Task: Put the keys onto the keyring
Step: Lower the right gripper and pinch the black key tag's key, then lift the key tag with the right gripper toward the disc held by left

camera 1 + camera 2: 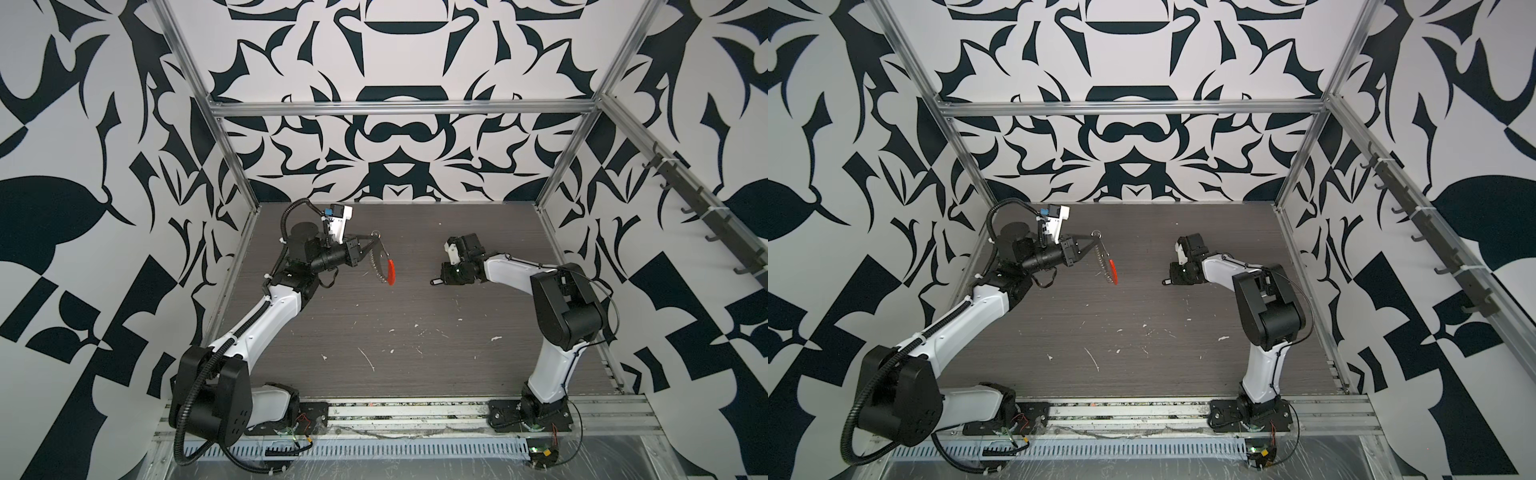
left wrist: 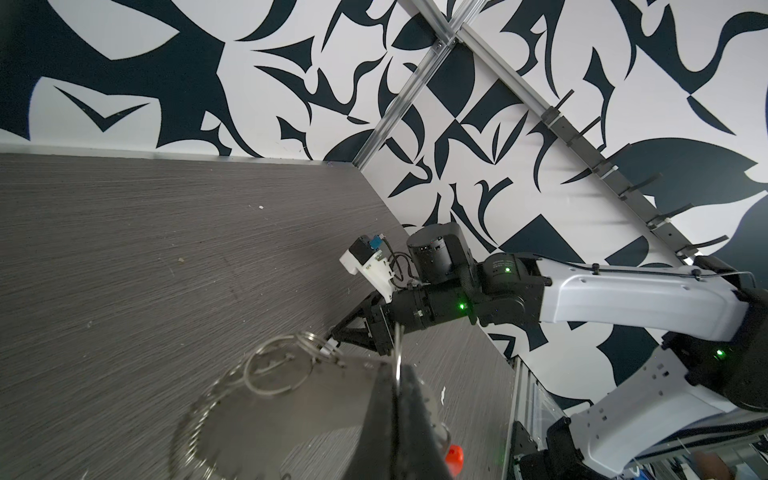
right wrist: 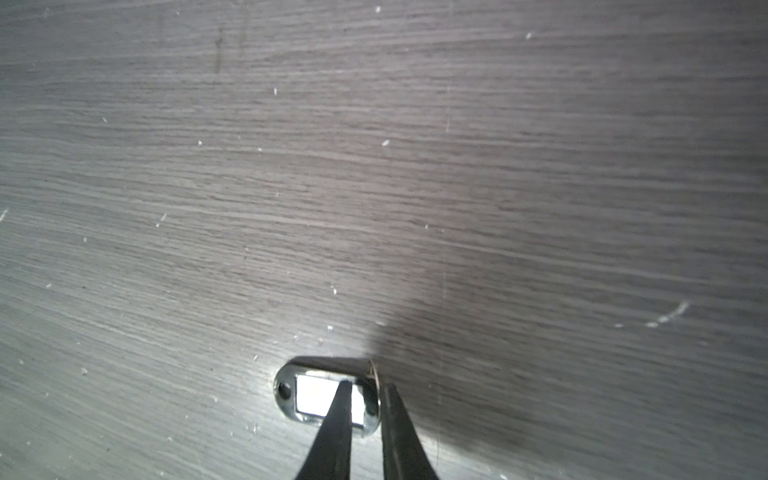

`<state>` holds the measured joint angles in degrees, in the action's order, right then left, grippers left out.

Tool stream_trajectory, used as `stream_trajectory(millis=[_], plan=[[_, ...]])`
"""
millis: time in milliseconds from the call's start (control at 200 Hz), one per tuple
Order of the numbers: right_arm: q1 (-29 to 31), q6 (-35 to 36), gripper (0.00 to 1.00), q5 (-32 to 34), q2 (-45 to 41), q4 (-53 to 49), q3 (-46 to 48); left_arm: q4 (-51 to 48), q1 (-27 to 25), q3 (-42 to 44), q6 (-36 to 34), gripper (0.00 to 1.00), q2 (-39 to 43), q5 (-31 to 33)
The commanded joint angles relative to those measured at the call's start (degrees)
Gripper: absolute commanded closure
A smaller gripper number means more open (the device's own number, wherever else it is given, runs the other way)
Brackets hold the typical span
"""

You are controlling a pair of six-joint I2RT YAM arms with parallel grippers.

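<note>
Lying flat on the scuffed grey worktop (image 3: pixel 374 166), the key tag sits with the right claw (image 3: pixel 368 388) straddling one end, jaws narrow; clamped or not, can't tell. Well apart, left claw (image 1: pixel 376 239) pinches the keyring (image 1: pixel 380 266) aloft. Black-and-white patterned walls (image 1: pixel 399 145) surround.

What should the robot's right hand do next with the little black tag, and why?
Probably pinch shut on the key tag. The fingers of the right gripper straddle its ringed end with a gap showing, and it lies flat on the table, while the left gripper already holds the keyring.
</note>
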<state>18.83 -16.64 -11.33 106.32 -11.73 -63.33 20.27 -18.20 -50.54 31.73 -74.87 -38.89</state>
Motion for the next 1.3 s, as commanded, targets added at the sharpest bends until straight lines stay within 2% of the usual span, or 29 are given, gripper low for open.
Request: stream_trajectory(millis=[0,185,225,335,455,575,660,725,825,895,945,995,1115,1200,1295], plan=[[-0.2,-0.3,0.81,-0.2,-0.1,0.8,-0.5,0.7,-0.3,-1.6,0.4,1.00,0.9,-1.1],[-0.1,0.2,0.83,-0.1,0.7,0.9,-0.8,0.5,-0.3,-2.1,0.6,1.00,0.4,-1.1],[-0.1,0.3,0.85,-0.1,1.0,0.9,-0.9,0.3,-0.3,-2.2,0.7,1.00,0.2,-1.1],[-0.1,0.5,1.00,-0.1,1.0,0.8,-0.9,0.2,-0.3,-2.3,1.3,1.00,0.1,-0.6],[-0.1,1.1,1.00,-0.4,-1.1,-0.1,-0.9,0.2,-0.8,-2.0,1.9,1.00,0.4,2.8],[0.2,1.8,1.00,0.4,-6.3,-2.3,-1.7,0.5,-3.5,-0.2,-3.2,1.00,2.9,7.9],[1.4,1.5,1.00,4.6,-11.2,-3.1,-1.8,0.3,-6.8,1.7,-13.4,1.00,6.0,11.8],[2.3,2.5,1.00,6.8,-15.4,-2.3,-0.7,-0.7,-7.9,2.2,-18.1,1.00,7.4,11.3],[3.3,2.2,1.00,9.7,-22.7,1.5,3.0,-2.2,-8.0,1.0,-13.5,1.00,7.7,10.5],[3.3,1.2,1.00,9.4,-26.7,1.4,3.5,-4.4,-8.0,-0.3,-10.0,1.00,6.9,10.2],[3.3,1.0,1.00,6.8,-28.4,-1.5,1.9,-5.5,-8.0,-1.0,-8.6,1.00,6.3,9.7],[3.3,1.5,1.00,1.4,-29.4,-4.5,0.3,-4.8,-8.0,-0.8,-8.1,1.00,5.9,10.4],[3.8,1.1,1.00,-11.7,-34.4,-5.9,1.3,5.3,-8.0,4.2,-9.0,1.00,6.5,9.2],[5.2,2.0,1.00,-15.7,-37.7,-6.6,1.6,12.2,-8.1,8.1,-11.2,1.00,7.6,8.9],[6.8,3.7,1.00,-18.2,-38.6,-9.7,-0.9,13.3,-8.0,9.3,-12.5,1.00,8.3,8.5]])
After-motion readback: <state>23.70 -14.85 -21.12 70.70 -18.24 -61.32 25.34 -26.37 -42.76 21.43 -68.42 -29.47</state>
